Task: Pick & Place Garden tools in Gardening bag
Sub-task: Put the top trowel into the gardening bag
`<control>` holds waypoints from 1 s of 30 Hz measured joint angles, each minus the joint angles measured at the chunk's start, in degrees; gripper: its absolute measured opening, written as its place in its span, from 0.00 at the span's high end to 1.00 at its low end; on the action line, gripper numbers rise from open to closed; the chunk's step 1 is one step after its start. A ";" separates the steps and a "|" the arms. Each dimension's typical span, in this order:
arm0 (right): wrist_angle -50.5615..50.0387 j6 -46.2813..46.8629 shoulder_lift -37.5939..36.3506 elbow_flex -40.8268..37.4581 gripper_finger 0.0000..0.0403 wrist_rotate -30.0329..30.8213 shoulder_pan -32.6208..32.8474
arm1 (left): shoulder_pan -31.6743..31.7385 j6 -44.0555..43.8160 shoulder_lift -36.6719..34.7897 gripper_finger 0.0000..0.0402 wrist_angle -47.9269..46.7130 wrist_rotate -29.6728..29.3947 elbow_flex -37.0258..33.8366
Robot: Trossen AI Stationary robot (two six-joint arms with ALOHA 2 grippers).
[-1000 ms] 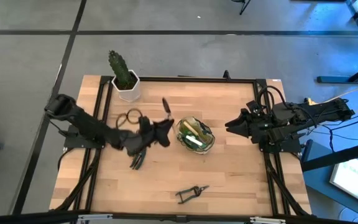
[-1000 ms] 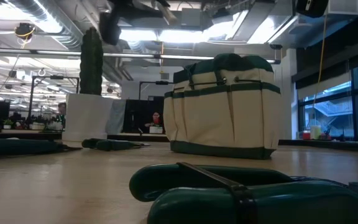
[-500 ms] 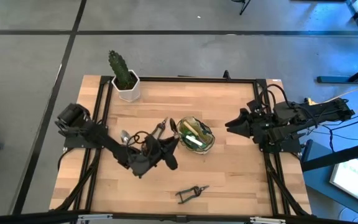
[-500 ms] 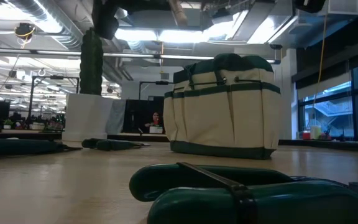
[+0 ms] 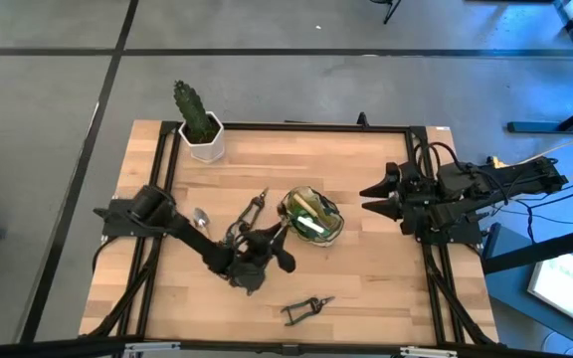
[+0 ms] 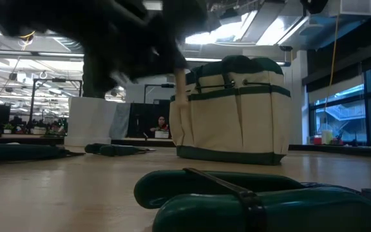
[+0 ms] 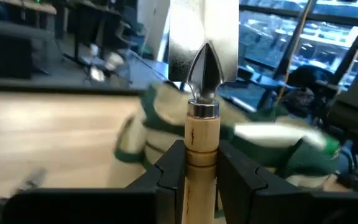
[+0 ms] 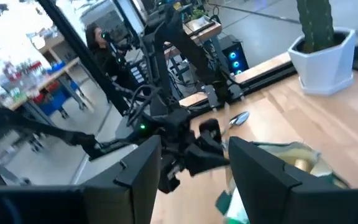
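Observation:
My left gripper is shut on a wooden-handled silver trowel just left of the olive-and-tan gardening bag. The blade points up. In the low view the wooden handle hangs in front of the bag. A second pair of pruning shears and a silver-headed tool lie on the table to the left. The black pruning shears lie near the front edge. My right gripper is open and empty at the table's right side. My left gripper pinches the trowel's wooden handle between its two fingers, just behind the silver collar. The fingers lie across the handle, and the blade sticks up above them. The trowel is lifted clear of the table.
A green cactus in a white pot stands at the far left corner. The shears' green handles fill the near foreground of the low view. Bare wood lies between the bag and my right gripper. A person shows in the room behind the table.
My left gripper has gone toward the table's near edge and a little right, staying beside the bag, shut on the trowel. The arm has come lower and now shows in the low view with the wooden handle in front of the bag.

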 joint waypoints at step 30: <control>-10.48 -7.17 0.00 0.00 0.52 0.24 0.02 | 8.37 34.77 8.17 0.85 30.92 19.93 4.50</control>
